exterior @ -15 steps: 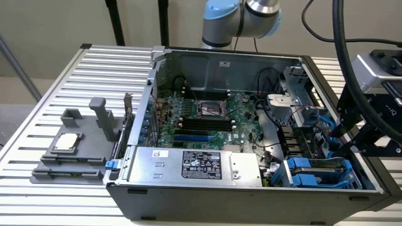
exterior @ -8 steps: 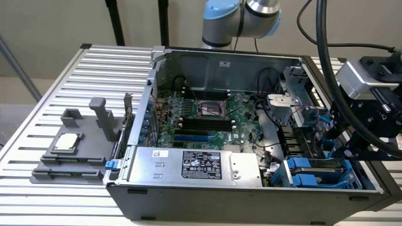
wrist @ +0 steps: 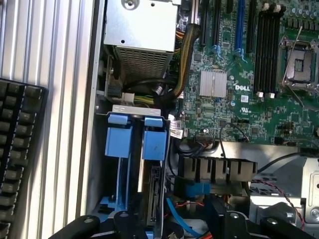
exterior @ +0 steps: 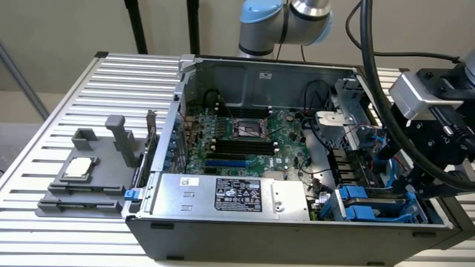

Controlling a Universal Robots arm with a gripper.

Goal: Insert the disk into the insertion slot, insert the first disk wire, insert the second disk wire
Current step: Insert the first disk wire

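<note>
At the exterior view's right, gripper (exterior: 417, 189) hangs over the case (exterior: 297, 239) corner, close above the insertion slot (exterior: 335, 207), fingertips hard to make out; from the wrist, fingers (wrist: 124, 221) stand spread either side of the disk (wrist: 155, 194), seated edge-up in the slot, label hidden.

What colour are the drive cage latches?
Bright blue; plastic latches on the boxy grey drive cage show best in the wrist view.

Soft even room light, slatted table (exterior: 97, 100) bright, pale glare on heatsink (wrist: 213, 83), dark shadow around the insertion slot (wrist: 133, 108).
</note>
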